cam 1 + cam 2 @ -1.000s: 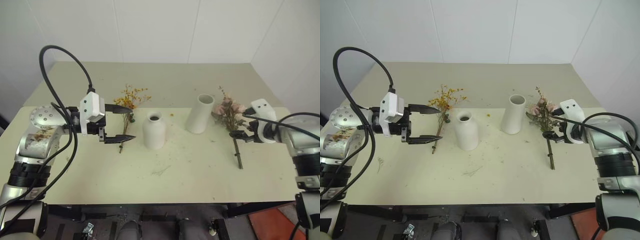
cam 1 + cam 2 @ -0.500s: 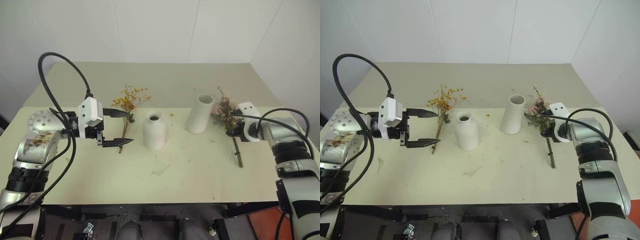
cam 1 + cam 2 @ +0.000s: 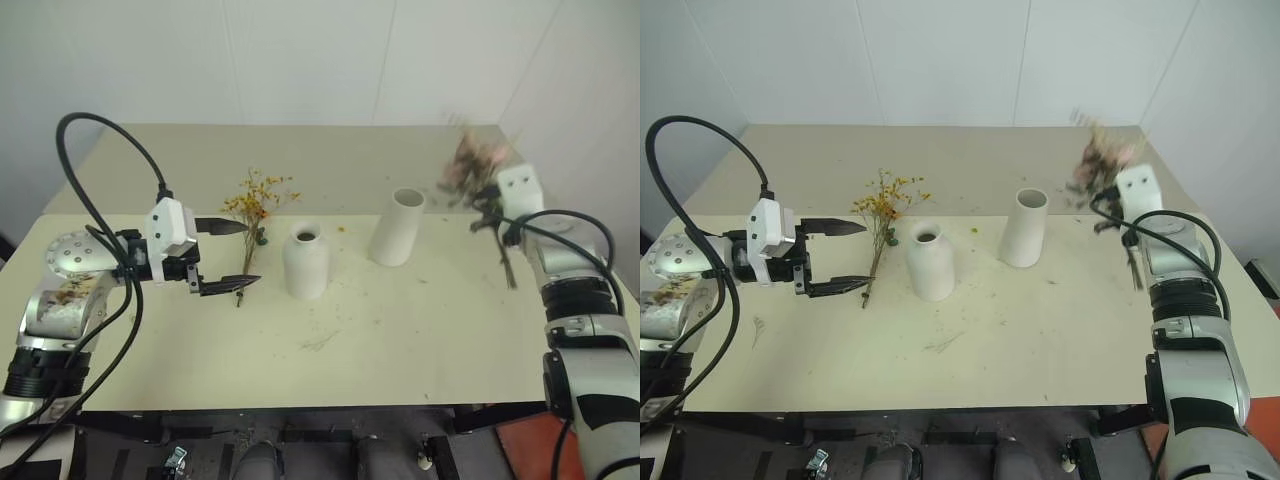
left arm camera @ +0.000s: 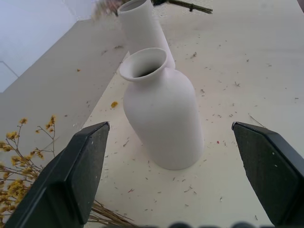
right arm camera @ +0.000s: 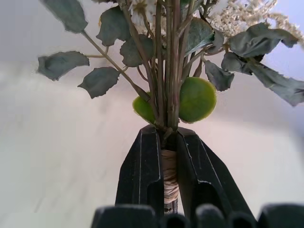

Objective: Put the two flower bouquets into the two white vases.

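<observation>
White unmarked vases (image 3: 305,262), no lettering

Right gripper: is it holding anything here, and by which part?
Yes. The right gripper is shut on the pink rose bouquet, pinching its bound stems just below the leaves, clear of the table. The left gripper holds nothing.
</observation>
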`<state>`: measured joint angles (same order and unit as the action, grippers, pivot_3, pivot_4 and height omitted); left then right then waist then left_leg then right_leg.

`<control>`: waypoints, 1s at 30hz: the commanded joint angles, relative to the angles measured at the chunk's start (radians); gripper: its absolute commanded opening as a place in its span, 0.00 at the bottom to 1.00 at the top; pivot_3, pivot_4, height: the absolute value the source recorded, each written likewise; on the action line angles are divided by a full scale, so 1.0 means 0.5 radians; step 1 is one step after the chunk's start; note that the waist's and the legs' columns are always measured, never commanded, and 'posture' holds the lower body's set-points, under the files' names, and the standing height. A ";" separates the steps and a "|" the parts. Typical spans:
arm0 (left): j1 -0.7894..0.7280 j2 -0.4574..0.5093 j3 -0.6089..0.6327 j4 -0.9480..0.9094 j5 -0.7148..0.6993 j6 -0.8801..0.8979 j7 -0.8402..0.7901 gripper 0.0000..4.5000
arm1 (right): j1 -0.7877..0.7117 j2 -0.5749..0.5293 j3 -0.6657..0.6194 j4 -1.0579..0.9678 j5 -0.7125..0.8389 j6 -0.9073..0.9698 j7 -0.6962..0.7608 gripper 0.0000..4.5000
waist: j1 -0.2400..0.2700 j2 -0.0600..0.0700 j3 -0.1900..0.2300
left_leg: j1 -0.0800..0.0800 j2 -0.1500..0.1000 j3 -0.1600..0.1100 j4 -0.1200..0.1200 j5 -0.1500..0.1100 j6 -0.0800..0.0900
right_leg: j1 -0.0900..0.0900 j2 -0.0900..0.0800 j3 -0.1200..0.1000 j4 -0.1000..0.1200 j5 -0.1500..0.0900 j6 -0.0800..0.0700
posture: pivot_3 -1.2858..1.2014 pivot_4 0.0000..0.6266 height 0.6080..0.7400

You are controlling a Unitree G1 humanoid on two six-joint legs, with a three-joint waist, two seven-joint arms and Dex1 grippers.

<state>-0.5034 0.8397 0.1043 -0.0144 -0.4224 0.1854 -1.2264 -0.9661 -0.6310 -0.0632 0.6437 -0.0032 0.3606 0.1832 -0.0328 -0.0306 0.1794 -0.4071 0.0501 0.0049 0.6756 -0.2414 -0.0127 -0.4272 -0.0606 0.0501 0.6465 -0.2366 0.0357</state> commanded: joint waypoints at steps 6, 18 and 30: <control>0.042 -0.042 0.156 -0.204 -0.239 0.138 0.079 1.00 | -0.178 0.338 -0.626 -0.294 0.704 -0.804 0.147 0.05 | -0.025 0.000 0.000 | 0.002 0.002 -0.002 -0.002 0.000 0.000 | 0.004 0.000 -0.001 0.001 0.000 0.000 | 0.52 0.24 1.00; 0.069 -0.063 0.219 -0.270 -0.313 0.192 0.154 1.00 | -0.034 0.675 -0.544 -0.585 0.938 -0.812 0.405 0.05 | -0.023 0.002 0.001 | 0.003 0.002 -0.002 -0.002 0.000 0.000 | 0.004 0.000 -0.002 0.003 0.001 0.000 | 0.52 0.24 1.00; 0.099 -0.070 0.197 -0.310 -0.287 0.208 0.190 1.00 | 0.079 0.700 -0.426 -0.611 0.884 -0.789 0.466 0.05 | -0.021 0.003 0.001 | 0.004 0.002 -0.002 -0.002 0.000 0.000 | 0.004 0.000 -0.002 0.002 0.001 0.000 | 0.52 0.24 1.00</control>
<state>-0.4546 0.7972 0.1816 -0.1426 -0.5535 0.2884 -1.1392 -0.9174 -0.2791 -0.2770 0.3825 0.4376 -0.0310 0.4110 -0.0435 -0.0292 0.1800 -0.4053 0.0509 0.0039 0.6747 -0.2414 -0.0127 -0.4253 -0.0606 0.0489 0.6476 -0.2360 0.0357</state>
